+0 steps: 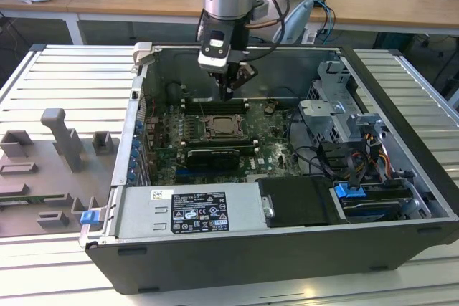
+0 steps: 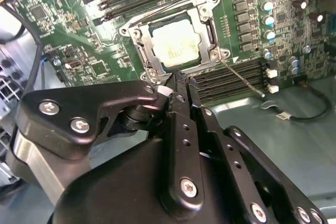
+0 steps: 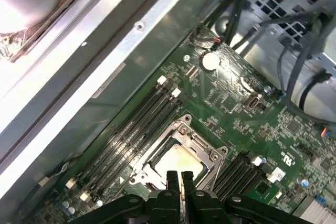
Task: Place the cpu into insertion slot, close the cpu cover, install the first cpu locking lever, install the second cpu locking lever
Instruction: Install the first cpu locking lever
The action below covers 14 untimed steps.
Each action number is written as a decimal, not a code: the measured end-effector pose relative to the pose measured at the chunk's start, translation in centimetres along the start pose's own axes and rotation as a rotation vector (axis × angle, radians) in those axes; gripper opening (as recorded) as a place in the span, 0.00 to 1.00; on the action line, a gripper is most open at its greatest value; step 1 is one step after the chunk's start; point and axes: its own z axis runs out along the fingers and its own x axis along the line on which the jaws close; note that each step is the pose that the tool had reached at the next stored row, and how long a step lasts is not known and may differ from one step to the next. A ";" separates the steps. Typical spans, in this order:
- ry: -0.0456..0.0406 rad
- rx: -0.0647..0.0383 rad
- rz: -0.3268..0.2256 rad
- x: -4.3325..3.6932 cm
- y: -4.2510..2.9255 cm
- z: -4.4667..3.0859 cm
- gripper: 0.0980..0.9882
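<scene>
Shiny metal cpu cover (image 2: 207, 30) — matt black pincer (image 2: 181, 90)

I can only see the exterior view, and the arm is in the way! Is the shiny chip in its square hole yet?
Observer: Yes. In the second wrist view the cpu lies in the insertion slot, pale face up.
Operator: Is the lid down on it?
Observer: The cpu cover lies flat around the chip, which shows through its window.
Operator: Where's the grabber's tip?
Observer: In the first wrist view the gripper hangs at the socket's edge, fingers close together.
</scene>
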 end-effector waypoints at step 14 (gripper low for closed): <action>0.0173 -0.004 -0.290 0.00 0.00 0.01 0.08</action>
